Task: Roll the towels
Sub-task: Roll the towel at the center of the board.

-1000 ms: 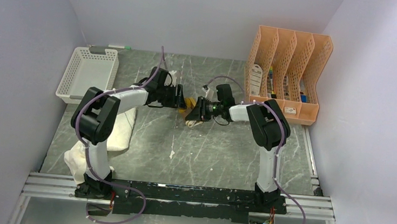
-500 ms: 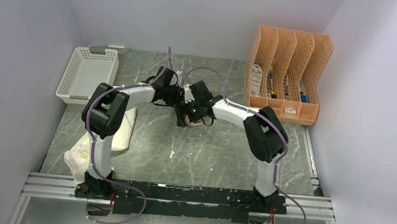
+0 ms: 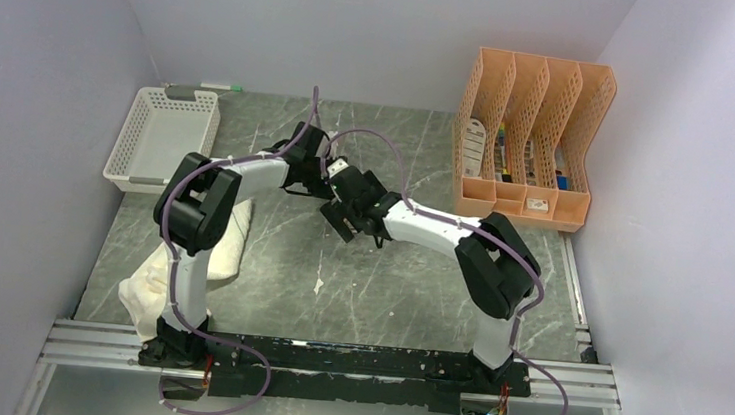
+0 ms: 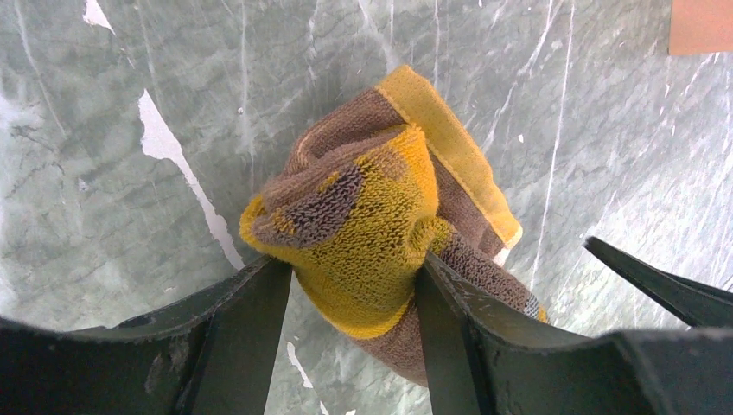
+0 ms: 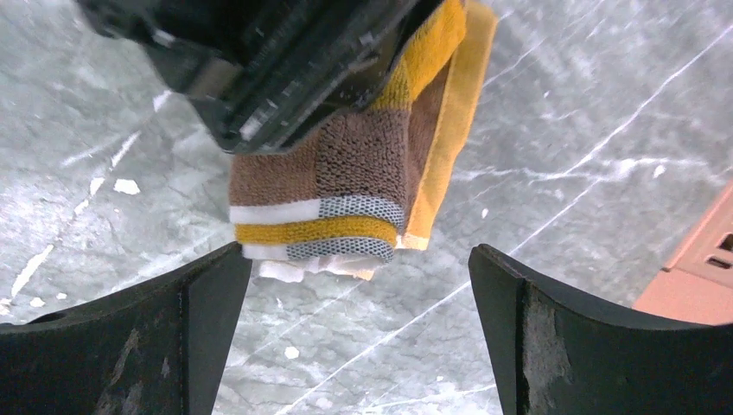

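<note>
The mustard-yellow and brown towel [image 4: 372, 216] is bunched into a lump on the grey marbled table. My left gripper [image 4: 354, 294] is shut on it, one finger pressed into each side. In the right wrist view the same towel [image 5: 346, 190] shows its pale striped end under the left arm's black fingers [image 5: 285, 95]. My right gripper [image 5: 359, 294] is open just in front of that end, touching nothing. From above, both grippers [image 3: 325, 186] [image 3: 341, 217] meet mid-table and hide this towel. The cream-white towel [image 3: 225, 240] lies crumpled at the left beside the left arm.
A white mesh basket [image 3: 162, 134] stands at the back left. An orange file rack [image 3: 531, 131] stands at the back right, and its corner shows in the right wrist view [image 5: 691, 277]. The right arm's finger [image 4: 657, 277] reaches in at the left wrist view's right edge.
My right gripper has opened, let go of the yellow-brown towel and swung left, close in front of the left gripper. The left gripper keeps its hold, barely moved.
</note>
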You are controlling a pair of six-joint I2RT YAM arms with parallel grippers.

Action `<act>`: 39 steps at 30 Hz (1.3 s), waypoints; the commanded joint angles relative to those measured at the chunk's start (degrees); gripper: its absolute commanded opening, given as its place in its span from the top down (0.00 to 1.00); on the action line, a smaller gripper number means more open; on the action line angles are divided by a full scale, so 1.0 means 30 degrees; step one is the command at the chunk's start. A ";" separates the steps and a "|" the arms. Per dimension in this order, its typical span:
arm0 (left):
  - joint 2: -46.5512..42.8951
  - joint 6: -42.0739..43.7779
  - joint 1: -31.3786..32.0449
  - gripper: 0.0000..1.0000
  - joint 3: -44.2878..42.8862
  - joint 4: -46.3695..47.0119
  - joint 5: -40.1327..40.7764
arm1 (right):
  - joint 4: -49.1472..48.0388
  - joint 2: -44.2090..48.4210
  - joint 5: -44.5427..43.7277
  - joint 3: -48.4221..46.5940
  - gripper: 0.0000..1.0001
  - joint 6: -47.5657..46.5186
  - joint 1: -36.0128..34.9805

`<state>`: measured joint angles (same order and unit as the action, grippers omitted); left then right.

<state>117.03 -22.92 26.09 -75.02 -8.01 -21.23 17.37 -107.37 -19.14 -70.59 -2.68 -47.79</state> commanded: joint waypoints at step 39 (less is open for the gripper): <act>0.0290 0.1499 -0.3498 0.33 0.0722 -0.2486 -0.4400 | -0.4074 -0.1413 -0.1624 0.1419 0.80 0.2723 -0.0991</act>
<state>120.33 -18.35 22.00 -78.22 -10.50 -32.80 7.40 -114.10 -30.76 -70.67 0.30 -53.43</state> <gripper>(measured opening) 0.664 0.278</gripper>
